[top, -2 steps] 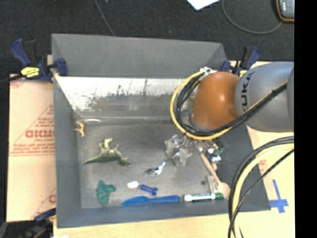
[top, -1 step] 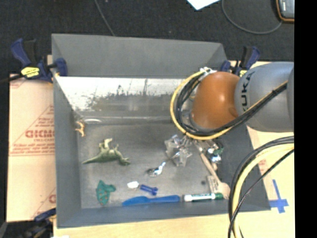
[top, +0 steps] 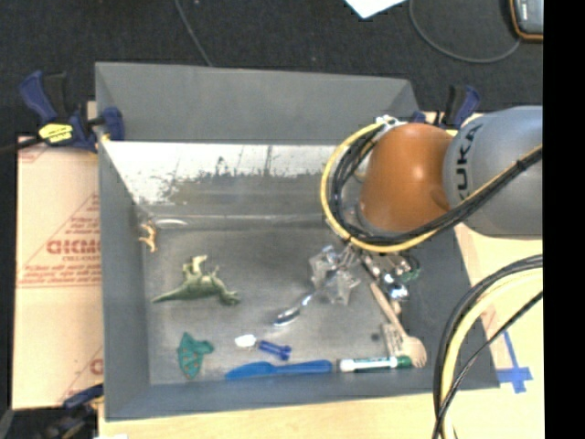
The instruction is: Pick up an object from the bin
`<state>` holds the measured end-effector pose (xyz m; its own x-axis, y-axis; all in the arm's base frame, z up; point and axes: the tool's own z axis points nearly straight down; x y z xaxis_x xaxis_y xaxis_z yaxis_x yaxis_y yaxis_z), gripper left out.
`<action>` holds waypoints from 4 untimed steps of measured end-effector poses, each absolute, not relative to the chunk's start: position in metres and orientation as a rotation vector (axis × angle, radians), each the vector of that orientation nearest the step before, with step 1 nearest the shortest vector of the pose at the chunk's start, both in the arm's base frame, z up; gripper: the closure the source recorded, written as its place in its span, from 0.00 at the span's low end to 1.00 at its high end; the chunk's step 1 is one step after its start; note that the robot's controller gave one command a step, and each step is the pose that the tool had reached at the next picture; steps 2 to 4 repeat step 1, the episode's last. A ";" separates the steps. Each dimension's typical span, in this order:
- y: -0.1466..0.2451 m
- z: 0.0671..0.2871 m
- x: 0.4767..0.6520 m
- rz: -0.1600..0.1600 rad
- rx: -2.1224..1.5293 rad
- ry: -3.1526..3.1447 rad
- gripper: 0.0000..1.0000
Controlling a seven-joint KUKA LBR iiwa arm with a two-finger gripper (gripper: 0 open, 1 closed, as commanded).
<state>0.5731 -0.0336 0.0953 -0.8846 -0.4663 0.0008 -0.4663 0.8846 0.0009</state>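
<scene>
matt grey metal bin point(top: 123, 273); seemingly shiny spoon point(top: 294, 311).

The thick grey rounded arm point(top: 498, 167) comes in over the right rim of the grey metal bin point(top: 123, 291) and ends above the right half of the bin's floor. Black letters stand on its last link. The wrist is hidden under a smooth orange dome-shaped cover point(top: 402, 186), whose round top is turned up toward the camera. A bundle of black and yellow cables point(top: 335, 190) loops round the left side of this cover. Below the cover the small metallic gripper point(top: 336, 277) points down into the bin, somewhat right of the floor's centre.
</scene>
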 end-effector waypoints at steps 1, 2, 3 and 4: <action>-0.034 0.144 0.575 0.002 0.752 -3.054 1.00; -0.034 0.144 0.575 0.002 0.752 -3.054 1.00; -0.034 0.144 0.575 0.002 0.752 -3.054 1.00; -0.034 0.144 0.575 0.002 0.752 -3.054 1.00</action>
